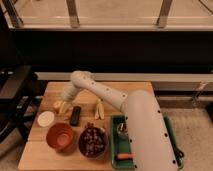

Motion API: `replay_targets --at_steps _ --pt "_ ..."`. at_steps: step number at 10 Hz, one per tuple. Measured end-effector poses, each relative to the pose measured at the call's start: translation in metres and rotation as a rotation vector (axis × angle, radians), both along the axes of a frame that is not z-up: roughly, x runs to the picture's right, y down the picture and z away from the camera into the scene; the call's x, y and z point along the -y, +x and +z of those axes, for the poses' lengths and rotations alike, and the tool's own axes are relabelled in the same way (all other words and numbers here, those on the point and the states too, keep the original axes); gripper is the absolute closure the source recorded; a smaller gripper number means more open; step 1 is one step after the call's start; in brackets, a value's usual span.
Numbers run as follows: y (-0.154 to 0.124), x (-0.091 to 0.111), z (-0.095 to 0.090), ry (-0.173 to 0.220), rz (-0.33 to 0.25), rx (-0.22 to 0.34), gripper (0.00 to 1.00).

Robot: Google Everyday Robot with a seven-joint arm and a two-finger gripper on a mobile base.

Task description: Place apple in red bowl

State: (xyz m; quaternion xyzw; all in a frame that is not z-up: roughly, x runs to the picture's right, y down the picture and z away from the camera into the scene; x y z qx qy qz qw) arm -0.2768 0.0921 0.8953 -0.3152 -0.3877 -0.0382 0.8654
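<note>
The apple [58,105] is a small yellow-orange fruit at the left of the wooden table [115,89], behind the cream disc. My gripper [63,103] is down at the apple, touching or around it; the arm reaches in from the right. The red bowl [60,136] is orange-red with a smooth, bare inside and stands at the front left, in front of the apple and apart from the gripper.
A cream-white disc [46,118] lies left of the red bowl. A dark maroon bowl [93,142] with lumpy contents stands right of it. A black bar [75,115], a banana [99,108] and a green tray [172,145] are also on the table.
</note>
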Motion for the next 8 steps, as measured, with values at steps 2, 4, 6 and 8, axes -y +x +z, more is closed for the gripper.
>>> replay_targets --at_steps 2,4,6,8 --pt "-0.001 -0.009 0.007 -0.012 -0.03 -0.02 0.34" --pt "0.004 -0.011 0.007 -0.017 -0.044 -0.042 0.57" --pt "0.01 -0.008 0.0 -0.013 -0.041 -0.057 0.74" --pt "0.032 0.006 -0.02 0.004 -0.015 -0.076 0.95"
